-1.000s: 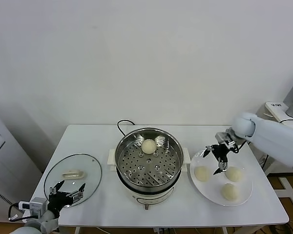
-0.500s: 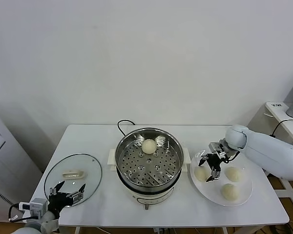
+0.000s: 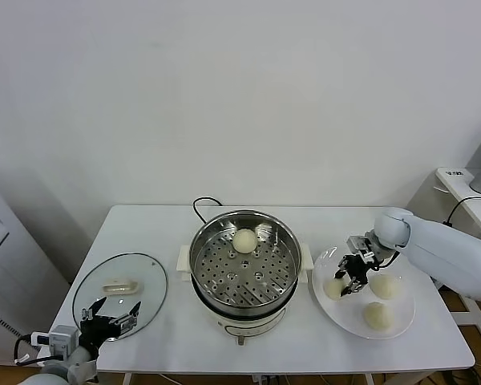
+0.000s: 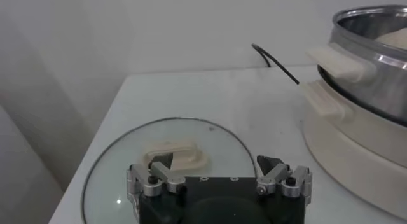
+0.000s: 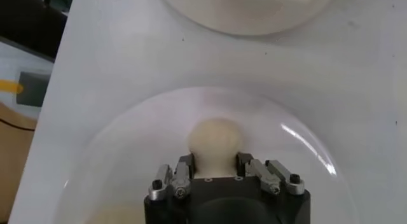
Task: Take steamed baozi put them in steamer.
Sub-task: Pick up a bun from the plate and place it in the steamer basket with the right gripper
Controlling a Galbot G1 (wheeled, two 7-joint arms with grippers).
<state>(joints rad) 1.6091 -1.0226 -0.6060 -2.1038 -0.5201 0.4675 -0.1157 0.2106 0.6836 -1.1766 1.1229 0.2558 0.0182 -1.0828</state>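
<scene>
At the bench's (image 3: pixel 184 228) left end, the left hand (image 3: pixel 112 314) is waiting parked with its fingers spread wide and gripping nothing, hovering at the near edge of the glass lid (image 3: pixel 120 293) lying flat there. At centre, the steamer (image 3: pixel 242 261) is sitting uncovered with one baozi (image 3: pixel 244 240) already resting toward the back of its perforated tray. To the right, the white plate (image 3: pixel 361 325) is carrying three more buns, and the right hand (image 3: pixel 345 284) is clenching on the plate's leftmost bun (image 5: pixel 216 140), the one lying nearest the pot, its two fingers pressing against the dough's flanks. With the steamer lying directly to that hand's left and just beside the plate, the right arm is by far the nearer one, so the carry ahead looks likely to be a lift and a short sideways pass over the steel rim.
</scene>
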